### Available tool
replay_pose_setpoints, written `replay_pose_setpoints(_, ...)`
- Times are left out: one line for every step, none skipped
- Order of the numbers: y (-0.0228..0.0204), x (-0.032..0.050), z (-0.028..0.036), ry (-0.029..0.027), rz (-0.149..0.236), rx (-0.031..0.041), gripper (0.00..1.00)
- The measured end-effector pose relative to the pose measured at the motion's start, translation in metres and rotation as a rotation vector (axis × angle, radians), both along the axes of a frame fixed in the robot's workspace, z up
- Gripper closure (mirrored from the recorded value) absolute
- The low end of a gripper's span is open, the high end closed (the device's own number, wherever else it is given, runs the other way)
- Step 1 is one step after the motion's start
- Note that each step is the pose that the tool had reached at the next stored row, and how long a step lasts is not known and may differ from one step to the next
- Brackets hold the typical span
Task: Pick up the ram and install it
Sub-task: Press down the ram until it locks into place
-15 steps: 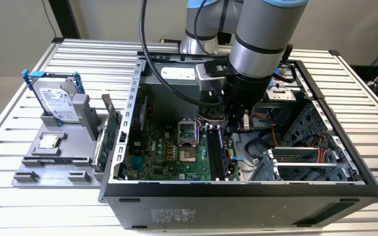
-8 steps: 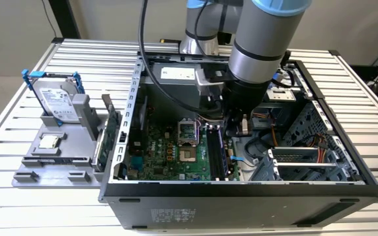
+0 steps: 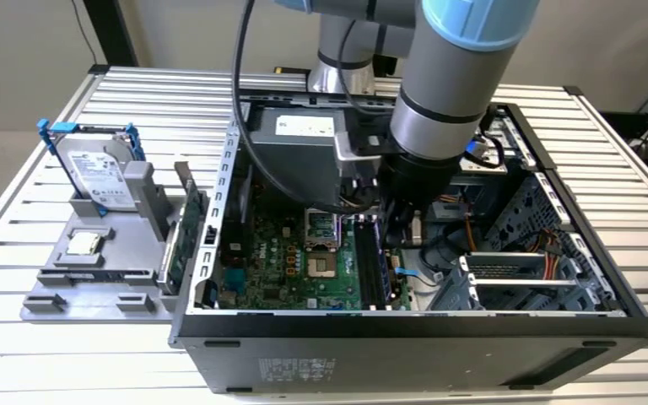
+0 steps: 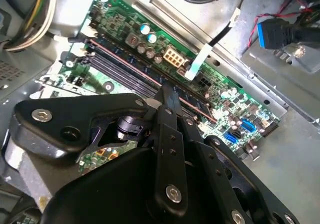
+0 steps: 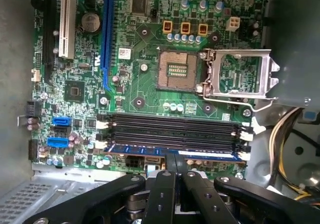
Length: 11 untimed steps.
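Starting at the exterior view's left, a grey parts stand (image 3: 99,278) sits on the slatted table (image 3: 31,169), holding a hard drive (image 3: 97,173) upright in its cradle and a green card (image 3: 189,228) on edge beside the case, presumably so each part can be reached cleanly from above. Just to the right, the open computer case (image 3: 414,325) lies on its side with the motherboard (image 3: 284,261) facing up, which gives vertical access to the slots.

Further right, the arm (image 3: 448,93) descends steeply into the case, wrist pointing down over the memory slots (image 5: 172,129) next to the empty processor socket (image 5: 176,70).

The ram (image 5: 150,149), a bluish stick, lies along the slot nearest the gripper (image 5: 175,159) in the first wrist view. It appears level with the slot, though whether it is fully latched cannot be judged. The two fingers are drawn close together at their tips, meeting at the stick's upper edge at mid-length; the finger (image 4: 167,97) appears to pinch or press it there. A grip at mid-length would spread the downward force evenly across the slot.
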<state>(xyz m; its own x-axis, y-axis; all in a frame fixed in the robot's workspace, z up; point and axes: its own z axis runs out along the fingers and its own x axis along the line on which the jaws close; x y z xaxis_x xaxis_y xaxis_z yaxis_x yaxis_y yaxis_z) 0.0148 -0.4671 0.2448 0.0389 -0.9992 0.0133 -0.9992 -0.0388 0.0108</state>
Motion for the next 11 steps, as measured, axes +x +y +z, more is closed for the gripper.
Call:
replay_pose_setpoints(-0.0006,0.0000,-0.0016,0.0000,-0.006,0.0001,1.00)
replay_pose_setpoints(-0.0010,0.0000,-0.0034,0.0000,-0.011,0.0001,1.00)
replay_pose_setpoints(-0.0014,0.0001,-0.0038,0.0016,-0.015,-0.0001,1.00)
replay_pose_setpoints(-0.0014,0.0001,-0.0038,0.0029,-0.015,-0.0001,1.00)
replay_pose_setpoints(-0.0014,0.0001,-0.0038,0.0030,-0.016,-0.0004,1.00)
replay_pose_setpoints(-0.0015,0.0002,-0.0042,0.0048,-0.016,-0.0002,1.00)
replay_pose_setpoints(-0.0018,0.0002,-0.0053,0.0054,-0.016,-0.0001,1.00)
replay_pose_setpoints(-0.0027,0.0002,-0.0069,0.0060,-0.016,-0.0002,1.00)
replay_pose_setpoints(-0.0031,0.0002,-0.0087,0.0060,-0.016,0.0001,1.00)
replay_pose_setpoints(-0.0032,0.0002,-0.0105,0.0061,-0.016,-0.0001,1.00)
replay_pose_setpoints(-0.0032,0.0002,-0.0123,0.0062,-0.016,-0.0002,1.00)
